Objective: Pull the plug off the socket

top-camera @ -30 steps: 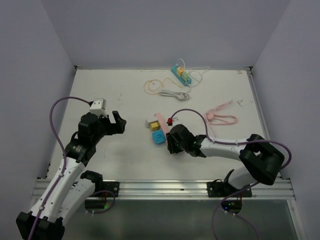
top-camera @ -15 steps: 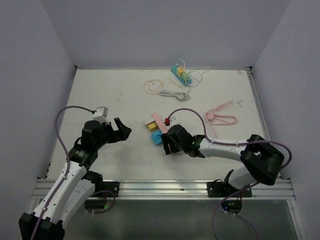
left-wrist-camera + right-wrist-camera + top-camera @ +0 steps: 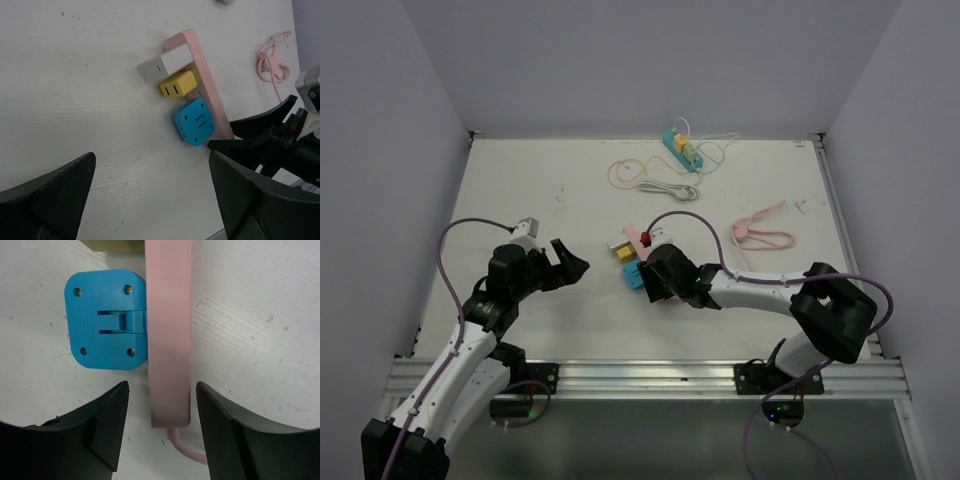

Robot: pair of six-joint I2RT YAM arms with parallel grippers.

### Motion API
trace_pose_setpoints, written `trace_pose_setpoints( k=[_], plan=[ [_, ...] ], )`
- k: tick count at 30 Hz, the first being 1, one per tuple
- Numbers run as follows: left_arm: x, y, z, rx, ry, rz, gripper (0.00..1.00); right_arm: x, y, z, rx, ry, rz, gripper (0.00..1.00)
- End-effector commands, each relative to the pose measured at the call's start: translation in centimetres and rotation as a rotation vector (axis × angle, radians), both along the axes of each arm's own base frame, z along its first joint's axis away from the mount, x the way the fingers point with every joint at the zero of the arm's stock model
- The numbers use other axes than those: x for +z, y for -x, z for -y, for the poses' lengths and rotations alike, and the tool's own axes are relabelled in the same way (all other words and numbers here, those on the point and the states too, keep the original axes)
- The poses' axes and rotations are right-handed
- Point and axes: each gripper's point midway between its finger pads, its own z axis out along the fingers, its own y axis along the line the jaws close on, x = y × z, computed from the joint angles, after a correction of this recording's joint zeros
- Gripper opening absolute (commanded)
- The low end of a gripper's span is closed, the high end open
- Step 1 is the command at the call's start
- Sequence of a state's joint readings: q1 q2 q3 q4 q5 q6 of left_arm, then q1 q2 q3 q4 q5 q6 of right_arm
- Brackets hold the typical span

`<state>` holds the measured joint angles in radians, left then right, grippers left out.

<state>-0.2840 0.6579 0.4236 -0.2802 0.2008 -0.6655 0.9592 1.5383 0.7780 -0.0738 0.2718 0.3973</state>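
Note:
A pink power strip (image 3: 638,243) lies mid-table with a white plug (image 3: 618,243), a yellow plug (image 3: 627,254) and a blue plug (image 3: 635,276) on its left side. In the right wrist view the strip (image 3: 169,340) runs between my open fingers, with the blue plug (image 3: 106,318) at its left. My right gripper (image 3: 650,290) is open, straddling the strip's near end. My left gripper (image 3: 572,258) is open and empty, left of the plugs. In the left wrist view the strip (image 3: 200,70), white plug (image 3: 165,64), yellow plug (image 3: 179,84) and blue plug (image 3: 195,121) show.
A teal and yellow power strip (image 3: 683,150) with a white cable (image 3: 665,186) lies at the back. A yellowish cable loop (image 3: 620,170) is beside it. A pink coiled cord (image 3: 762,235) lies right of the pink strip.
My left gripper has moved right toward the plugs. My right gripper has hardly moved from the strip's near end.

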Motion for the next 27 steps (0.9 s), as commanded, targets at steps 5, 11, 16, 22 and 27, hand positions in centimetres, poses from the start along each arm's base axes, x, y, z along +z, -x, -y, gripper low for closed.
trace_pose_setpoints(
  k=[5, 11, 16, 22, 27],
  plan=[
    [0.4, -0.3, 1.4, -0.026, 0.09, 0.013, 0.98, -1.0, -0.2, 0.9, -0.021, 0.027, 0.024, 0.51],
    [-0.4, -0.2, 2.5, -0.044, 0.155, -0.027, 0.96, -1.9, 0.0, 1.0, -0.024, 0.028, 0.011, 0.27],
    [-0.7, -0.4, 3.3, -0.041, 0.225, -0.042, 0.96, -2.0, 0.1, 0.5, -0.065, -0.051, 0.005, 0.0],
    [-1.1, -0.8, 4.3, -0.022, 0.311, -0.055, 0.96, -2.9, 1.0, -0.4, -0.105, -0.168, -0.045, 0.0],
    [-1.3, -1.3, 5.7, -0.017, 0.34, -0.065, 0.96, -2.1, 1.0, -0.7, -0.118, -0.217, -0.039, 0.0]
  ],
)
